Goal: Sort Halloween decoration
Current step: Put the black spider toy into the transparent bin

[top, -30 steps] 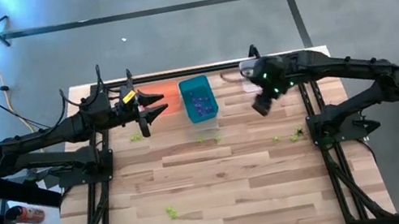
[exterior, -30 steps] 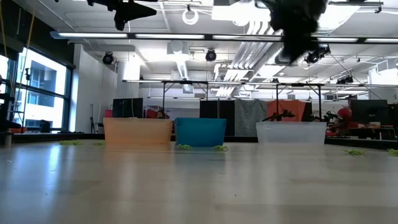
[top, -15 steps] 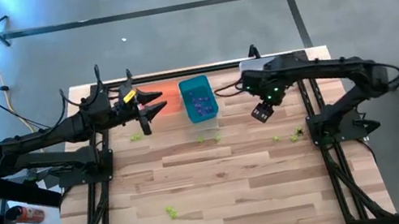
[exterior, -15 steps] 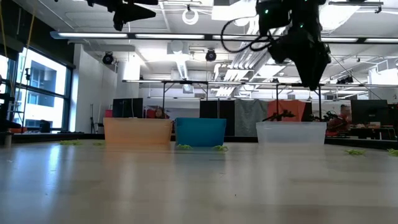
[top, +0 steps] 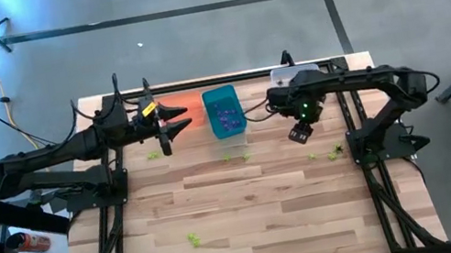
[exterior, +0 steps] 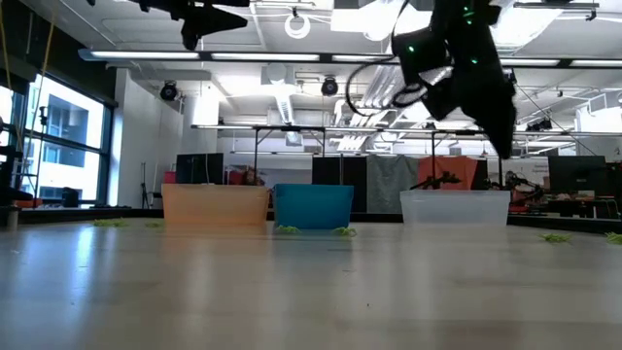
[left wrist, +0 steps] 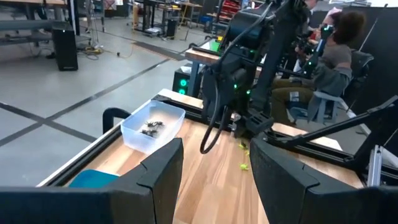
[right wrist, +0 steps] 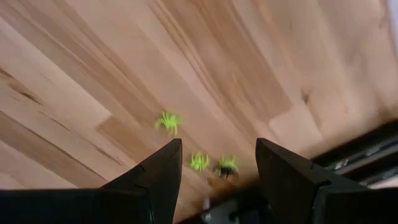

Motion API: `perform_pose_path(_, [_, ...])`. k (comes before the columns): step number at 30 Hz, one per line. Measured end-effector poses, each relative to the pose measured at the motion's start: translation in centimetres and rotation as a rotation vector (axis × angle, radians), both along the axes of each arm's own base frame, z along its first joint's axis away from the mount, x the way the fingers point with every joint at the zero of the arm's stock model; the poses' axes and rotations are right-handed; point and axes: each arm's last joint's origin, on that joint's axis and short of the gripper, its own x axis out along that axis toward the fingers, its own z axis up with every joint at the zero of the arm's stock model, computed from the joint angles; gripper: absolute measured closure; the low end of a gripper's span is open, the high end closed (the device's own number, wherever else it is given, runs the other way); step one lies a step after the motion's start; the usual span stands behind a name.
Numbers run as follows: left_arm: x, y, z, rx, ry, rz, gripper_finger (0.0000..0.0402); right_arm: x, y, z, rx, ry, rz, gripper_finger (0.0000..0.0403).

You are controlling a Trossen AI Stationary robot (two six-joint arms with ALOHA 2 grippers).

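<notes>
Now the right gripper (top: 299, 134) has swung down off the clear bin (top: 293, 73) toward the bare wood, and the left gripper (top: 165, 123) has stayed put above the orange bin (top: 189, 105). We read that as a drop finished and a new pick starting (our guess only). Both sets of jaws stand apart and hold nothing; the wrist views show daylight between the fingers (right wrist: 155, 180).

Spiders: purple ones fill the teal bin (top: 223, 111), dark ones lie in the clear bin, and loose green spiders (right wrist: 168, 121) sit on the table (top: 267, 203) ahead of the right gripper, near the right arm's base. More green spiders (top: 233, 155) lie just in front of the teal bin, one (top: 192, 239) well apart nearer the front edge.

Nothing blocks the reach. A person (left wrist: 339, 46) sits beyond the table.
</notes>
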Motion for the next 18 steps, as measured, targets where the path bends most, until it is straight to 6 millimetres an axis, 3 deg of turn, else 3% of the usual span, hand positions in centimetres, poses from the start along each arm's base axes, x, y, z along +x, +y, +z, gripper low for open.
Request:
perform_pose_path(9, [0.5, 0.1, -0.4, -0.031, 0.018, -0.001, 0.0229, -5.2, 2.1, -4.7, 0.136, 0.147, -0.108, 0.0203])
perform_pose_path(14, [0.5, 0.1, -0.4, -0.032, 0.016, -0.016, 0.0229, -7.3, 2.8, -5.5, 0.125, 0.153, -0.138, 0.0203])
perform_pose_path(18, [0.5, -0.1, -0.4, -0.038, 0.015, -0.064, 0.0229, -7.2, 2.1, -4.9, 0.047, 0.113, -0.167, 0.0204])
